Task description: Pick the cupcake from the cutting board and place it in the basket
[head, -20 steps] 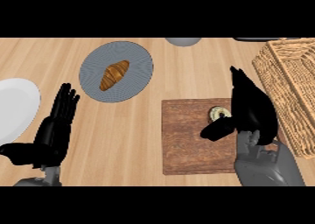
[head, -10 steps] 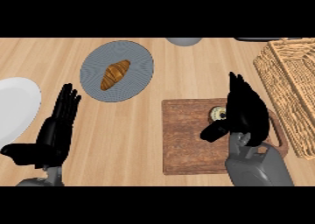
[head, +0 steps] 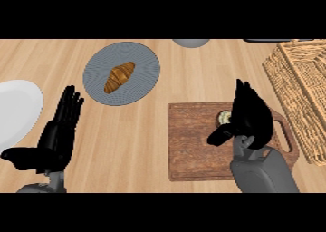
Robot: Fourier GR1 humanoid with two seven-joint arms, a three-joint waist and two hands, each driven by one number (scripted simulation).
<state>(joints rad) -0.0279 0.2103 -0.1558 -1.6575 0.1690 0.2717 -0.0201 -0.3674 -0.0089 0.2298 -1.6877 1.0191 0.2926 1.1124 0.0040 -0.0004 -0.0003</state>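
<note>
Cupcake (head: 224, 118) is the thing to move, and only a small pale part of it shows, on the far half of the cutting board (head: 192, 149), touching the right hand that covers most of it.

Going from the left side of the counter (head: 165, 90): a white plate (head: 12, 113) lies at the left edge. Beside it the left hand (head: 55, 136) rests with straight fingers pointing up and the thumb out to the side, holding nothing. Toward the far edge, a grey plate (head: 98, 81) carries a croissant (head: 119, 77). A grey round object (head: 190, 42) is cut by the far edge, too little of it to name. The right hand (head: 249, 120) is over the board, its fingers extended over the cupcake and the thumb (head: 219, 135) bent toward it; it does not look closed round the cupcake yet. The wicker basket (head: 306, 90) stands just beside the board, at the right edge.

The risk, as a judgement: if the fingers close when the hand is not centred, the cupcake could tip or roll away on the board. During the carry it could also hit the basket's near wall if lifted too low.

The counter is light wood and the board is darker wood with a handle (head: 286, 136) on its basket side. Nothing of the room shows.
</note>
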